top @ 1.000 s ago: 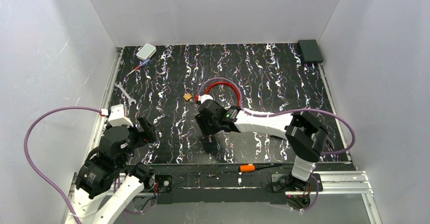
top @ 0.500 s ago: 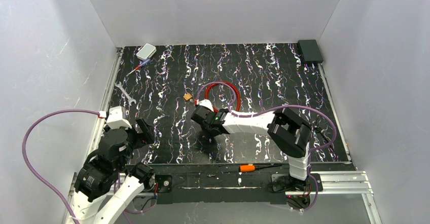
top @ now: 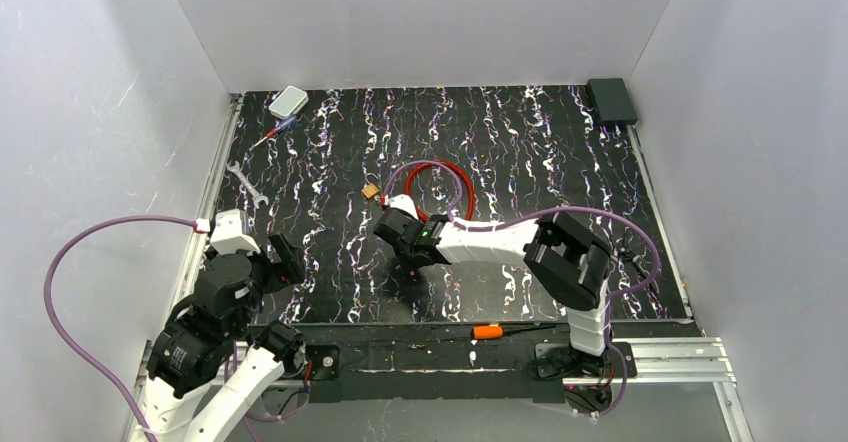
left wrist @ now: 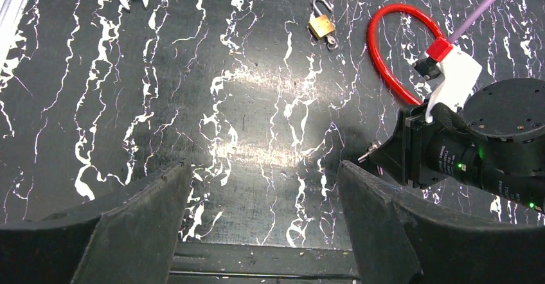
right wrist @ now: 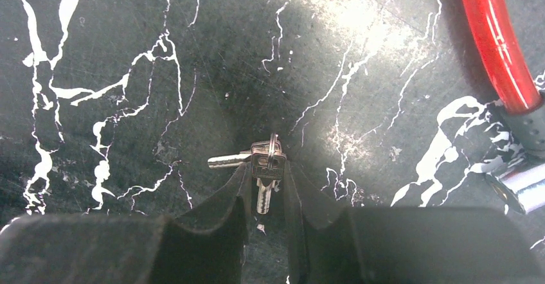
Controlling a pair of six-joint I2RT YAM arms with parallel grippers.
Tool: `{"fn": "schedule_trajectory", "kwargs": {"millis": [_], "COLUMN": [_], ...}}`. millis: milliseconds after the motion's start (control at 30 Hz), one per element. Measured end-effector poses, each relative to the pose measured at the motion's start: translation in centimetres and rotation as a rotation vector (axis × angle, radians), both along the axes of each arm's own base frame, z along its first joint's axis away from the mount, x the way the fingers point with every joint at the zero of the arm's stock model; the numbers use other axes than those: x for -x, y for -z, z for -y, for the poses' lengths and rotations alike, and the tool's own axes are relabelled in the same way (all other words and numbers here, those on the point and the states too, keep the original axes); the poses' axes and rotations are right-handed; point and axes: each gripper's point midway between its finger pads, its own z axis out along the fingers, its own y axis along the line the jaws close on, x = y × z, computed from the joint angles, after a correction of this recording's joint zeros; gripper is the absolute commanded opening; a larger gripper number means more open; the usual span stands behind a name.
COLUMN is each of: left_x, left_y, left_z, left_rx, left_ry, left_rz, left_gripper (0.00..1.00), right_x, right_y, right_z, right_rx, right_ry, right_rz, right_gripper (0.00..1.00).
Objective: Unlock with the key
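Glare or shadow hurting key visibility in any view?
Right wrist: key sharp but in dark shadow between the fingers of the right gripper, glare upper right on the mat. Left wrist: glare patch mid-mat, padlock clear. Top external: even light, key not discernible.

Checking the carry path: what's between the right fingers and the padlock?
Bare mat, per the left wrist view: nothing between the right gripper, fingers shut on the key, and the padlock. The red cable loop lies just beside that line.

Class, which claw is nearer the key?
Right. The right claw pinches the key between its fingers; the left claw hangs open, far off to the left.
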Motion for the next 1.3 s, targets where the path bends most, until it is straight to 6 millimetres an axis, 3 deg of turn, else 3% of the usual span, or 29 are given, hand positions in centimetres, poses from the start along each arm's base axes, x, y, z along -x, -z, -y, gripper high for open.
{"fn": "schedule_trajectory", "kwargs": {"millis": [267, 633, 733, 967, 1067, 1300], "left_x": [0.2, -0.1, -0.7, -2.1, -1.7, 1.2], "left_y": [-0.3, -1.1, -1.0, 1.1, 1.1, -1.3], "left_z": [0.2, 3.2, 4.8, 10.7, 12.5, 15.9], "left_rx": [0.007, 0.023, 0.029, 0.055, 0.044, -0.073], "left_ry": [0.026, 0.217, 0.293, 0.582, 0.719, 1.095], "left_rz": [0.027, 0.098, 0.117, 0.139, 0.197, 0.489], "left_gripper": [0.81, 0.79, 0.79, 0.77, 0.78, 0.78], "right_x": [0.8, 2.6, 2.5, 2.4, 2.7, 4.9], "right_y": [-0.7, -7.0, -9.1, -12.2, -13.1, -16.9], "right_z": [-1.1, -2.5, -2.1, -0.1, 0.3, 0.6], "right_rx": [-0.053, -0.231, -0.321, -0.510, -0.586, -0.761], "right_ry": [-0.111, -0.297, -0.310, -0.380, -0.418, -0.563], "right_rz": [-0.015, -0.057, -0.099, -0.221, -0.285, -0.368], "right_gripper": [0.01, 0.01, 0.01, 0.01, 0.01, 0.01]}}
